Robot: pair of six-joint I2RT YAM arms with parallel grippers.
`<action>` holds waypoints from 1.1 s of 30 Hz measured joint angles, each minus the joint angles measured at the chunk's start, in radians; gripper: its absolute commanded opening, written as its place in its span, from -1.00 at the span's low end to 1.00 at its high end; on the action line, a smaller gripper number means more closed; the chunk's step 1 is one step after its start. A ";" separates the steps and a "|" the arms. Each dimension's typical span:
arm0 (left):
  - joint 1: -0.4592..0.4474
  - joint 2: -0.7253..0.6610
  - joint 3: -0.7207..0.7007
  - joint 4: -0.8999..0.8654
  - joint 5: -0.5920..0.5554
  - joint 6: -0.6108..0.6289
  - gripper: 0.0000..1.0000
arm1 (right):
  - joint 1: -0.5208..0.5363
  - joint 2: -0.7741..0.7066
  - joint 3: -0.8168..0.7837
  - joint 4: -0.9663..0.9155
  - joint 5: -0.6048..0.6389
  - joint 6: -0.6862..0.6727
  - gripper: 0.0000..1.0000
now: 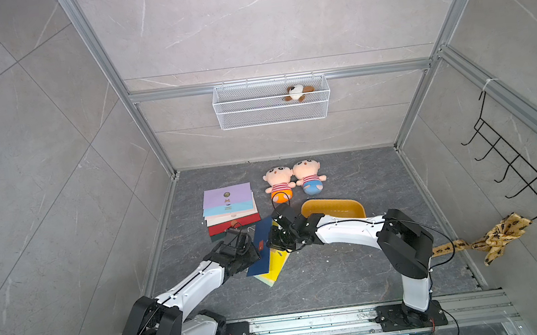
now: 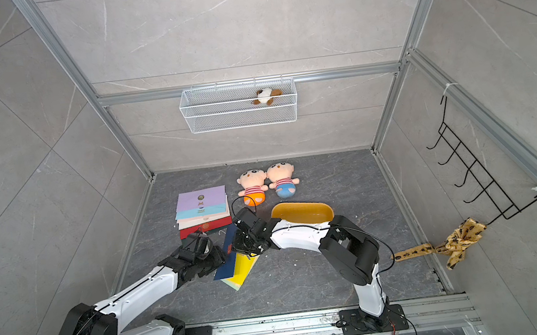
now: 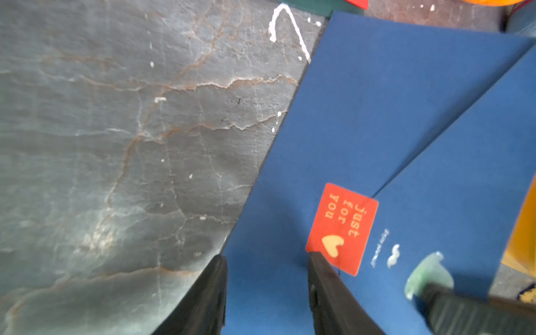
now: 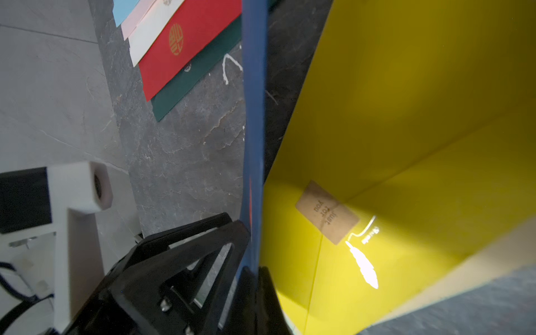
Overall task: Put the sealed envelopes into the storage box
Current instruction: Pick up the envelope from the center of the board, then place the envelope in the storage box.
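Pinching the navy envelope (image 4: 253,130) at its edge — right gripper (image 4: 253,269) clamped, left gripper (image 3: 266,258) spread over it.

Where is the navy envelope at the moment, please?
In a top view, the navy envelope sits centre-floor over the yellow envelope, left of the mustard tray, pinched by the right gripper.

Both top views look steeply down from high over the whole tabletop (image 1: 341,277). Each wrist view sits close, looking along its jaws; both share the navy envelope (image 3: 377,116).
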 measured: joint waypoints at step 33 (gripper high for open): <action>-0.005 -0.172 0.093 -0.190 -0.092 0.005 0.29 | -0.262 -0.114 0.757 -1.154 0.474 -1.562 -1.00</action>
